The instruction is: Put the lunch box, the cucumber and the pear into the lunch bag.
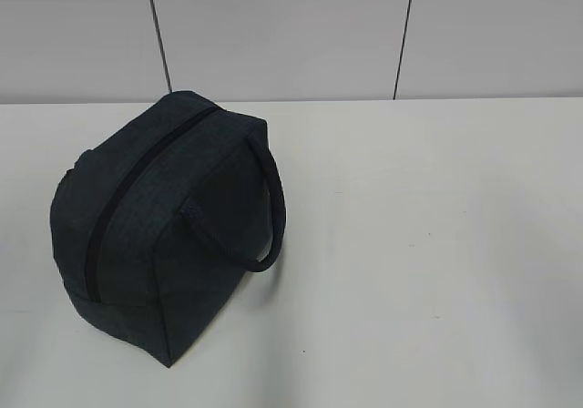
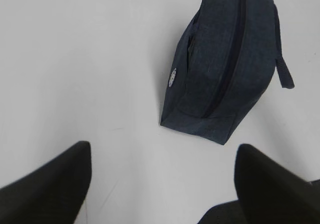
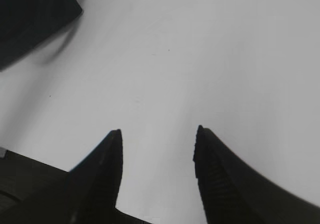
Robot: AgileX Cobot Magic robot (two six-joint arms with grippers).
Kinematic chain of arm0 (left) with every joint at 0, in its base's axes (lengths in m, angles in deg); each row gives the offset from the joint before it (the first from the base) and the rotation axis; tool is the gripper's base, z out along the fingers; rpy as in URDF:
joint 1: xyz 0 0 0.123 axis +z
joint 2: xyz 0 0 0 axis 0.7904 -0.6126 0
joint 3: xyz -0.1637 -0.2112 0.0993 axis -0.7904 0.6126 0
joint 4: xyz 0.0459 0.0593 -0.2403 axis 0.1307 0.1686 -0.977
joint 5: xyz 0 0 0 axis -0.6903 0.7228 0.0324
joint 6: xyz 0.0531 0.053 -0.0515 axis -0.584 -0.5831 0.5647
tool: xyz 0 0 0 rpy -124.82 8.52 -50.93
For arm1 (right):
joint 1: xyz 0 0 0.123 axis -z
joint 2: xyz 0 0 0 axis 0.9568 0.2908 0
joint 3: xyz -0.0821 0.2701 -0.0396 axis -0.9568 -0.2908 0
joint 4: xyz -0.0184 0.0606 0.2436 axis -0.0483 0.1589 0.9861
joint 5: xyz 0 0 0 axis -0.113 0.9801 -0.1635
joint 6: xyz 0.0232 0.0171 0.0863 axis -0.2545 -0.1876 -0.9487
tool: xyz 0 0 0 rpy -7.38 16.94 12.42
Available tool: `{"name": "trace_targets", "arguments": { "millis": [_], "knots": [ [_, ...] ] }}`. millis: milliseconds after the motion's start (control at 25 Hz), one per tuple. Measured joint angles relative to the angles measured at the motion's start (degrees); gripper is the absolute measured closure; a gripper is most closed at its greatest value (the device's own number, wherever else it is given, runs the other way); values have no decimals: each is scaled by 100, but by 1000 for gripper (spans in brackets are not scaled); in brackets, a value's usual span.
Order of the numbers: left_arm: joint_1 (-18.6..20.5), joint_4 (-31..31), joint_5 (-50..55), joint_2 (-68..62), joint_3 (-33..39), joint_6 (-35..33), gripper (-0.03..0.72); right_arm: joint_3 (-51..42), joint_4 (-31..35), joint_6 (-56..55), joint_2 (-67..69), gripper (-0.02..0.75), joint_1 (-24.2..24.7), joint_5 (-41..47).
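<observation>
The dark navy fabric lunch bag point(image 1: 164, 235) stands zipped on the white desk point(image 1: 437, 244), and because both the left pincer point(image 2: 162, 184) and the right pincer point(image 3: 157, 149) hang open and empty, any tug on the zipper point(image 1: 137, 185) may drag the soft bag.

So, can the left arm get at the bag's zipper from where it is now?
Probably yes. The left pincer is open and empty, with only bare table between it and the bag, whose closed zipper faces up, uncovered.
</observation>
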Motion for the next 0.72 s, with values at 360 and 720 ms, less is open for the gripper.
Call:
{"name": "trace_targets", "arguments": {
  "millis": [360, 720],
  "knots": [
    [0, -24, 145, 1228, 1180, 0, 167, -1264, 0, 6, -2491, 349, 0, 299],
    [0, 28, -74, 1889, 1372, 0, 167, -1480, -292, -8, -3124, 349, 0, 657]
  ]
}}
